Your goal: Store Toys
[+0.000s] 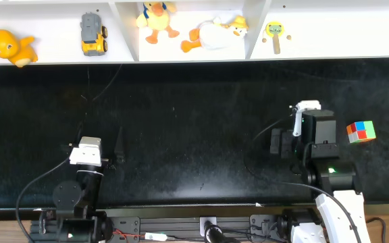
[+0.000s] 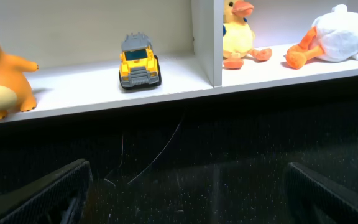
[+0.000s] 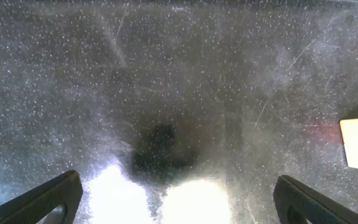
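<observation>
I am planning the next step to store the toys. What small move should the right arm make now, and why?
Probably shift the right gripper sideways over the cube: it is the only toy on the table, and it lies just beside the open, empty gripper.

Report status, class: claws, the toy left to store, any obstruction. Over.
Left claw open, empty. Right claw open, empty, over bare table beside colour cube. Cube on table, unshelved. No obstruction seen.

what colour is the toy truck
Yellow toy truck with grey top; best in left wrist view.
</observation>
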`<state>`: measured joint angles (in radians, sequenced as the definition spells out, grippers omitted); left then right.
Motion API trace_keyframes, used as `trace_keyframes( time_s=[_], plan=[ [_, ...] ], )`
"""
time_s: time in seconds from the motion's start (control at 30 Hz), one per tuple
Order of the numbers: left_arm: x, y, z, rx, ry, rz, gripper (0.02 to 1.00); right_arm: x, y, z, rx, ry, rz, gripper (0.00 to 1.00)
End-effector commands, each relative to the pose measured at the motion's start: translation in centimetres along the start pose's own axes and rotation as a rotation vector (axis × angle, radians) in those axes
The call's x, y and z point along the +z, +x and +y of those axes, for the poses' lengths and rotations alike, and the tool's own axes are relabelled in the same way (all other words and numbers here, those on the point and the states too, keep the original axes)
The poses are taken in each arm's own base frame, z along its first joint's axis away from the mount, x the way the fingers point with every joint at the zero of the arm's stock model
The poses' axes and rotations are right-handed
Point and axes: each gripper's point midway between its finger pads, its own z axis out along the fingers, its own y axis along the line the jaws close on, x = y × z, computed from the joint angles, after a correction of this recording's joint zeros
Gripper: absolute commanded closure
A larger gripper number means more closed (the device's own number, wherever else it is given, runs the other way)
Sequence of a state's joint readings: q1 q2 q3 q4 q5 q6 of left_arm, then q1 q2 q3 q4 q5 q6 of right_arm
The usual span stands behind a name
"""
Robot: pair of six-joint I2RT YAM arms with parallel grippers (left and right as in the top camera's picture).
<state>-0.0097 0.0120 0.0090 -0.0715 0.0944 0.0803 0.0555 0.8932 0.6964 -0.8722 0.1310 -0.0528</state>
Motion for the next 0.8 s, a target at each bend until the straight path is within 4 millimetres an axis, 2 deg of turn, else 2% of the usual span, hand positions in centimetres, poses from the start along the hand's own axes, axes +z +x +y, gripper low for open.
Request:
trace_keyframes(
  time_s=[0.03, 0.13, 0.17, 0.2, 0.37, 0.5, 0.53, 0.63, 0.8],
  plan=[
    [0.0, -0.1, -0.3, -0.008, 0.015, -0.005, 0.023, 0.1, 0.1, 0.2, 0.004, -0.009, -0.007, 0.005],
    [0.0, 0.0, -0.3, -0.008, 0.015, -0.004, 0.023, -0.3, -1.2, 0.2, 0.005, -0.014, -0.075, 0.005],
    [0.0, -0.1, -0.3, -0.008, 0.015, -0.005, 0.023, -0.8, -2.2, -0.1, 0.01, -0.004, -0.126, 0.005],
    [0.0, 0.0, -0.3, -0.008, 0.015, -0.004, 0.02, -0.8, -2.2, -0.2, 0.008, -0.004, -0.127, 0.005],
    [0.0, 0.0, -0.3, -0.008, 0.015, -0.004, 0.02, -0.4, -0.7, -2.6, -0.127, 0.061, -0.053, 0.003],
    [0.0, -0.1, -0.3, -0.008, 0.015, -0.005, 0.02, -0.4, 0.2, -6.2, -0.144, 0.142, -0.01, 0.003],
    [0.0, -0.1, -0.3, -0.008, 0.015, -0.005, 0.02, -0.3, 1.0, -7.9, -0.161, 0.166, 0.023, 0.003],
    [0.0, 0.0, -0.3, -0.008, 0.015, -0.004, 0.023, 0.6, 3.3, -11.3, -0.13, 0.163, 0.109, 0.003],
    [0.0, -0.1, -0.3, -0.008, 0.015, -0.005, 0.02, 1.5, 4.7, -13.7, -0.044, 0.119, 0.153, 0.003]
  ],
)
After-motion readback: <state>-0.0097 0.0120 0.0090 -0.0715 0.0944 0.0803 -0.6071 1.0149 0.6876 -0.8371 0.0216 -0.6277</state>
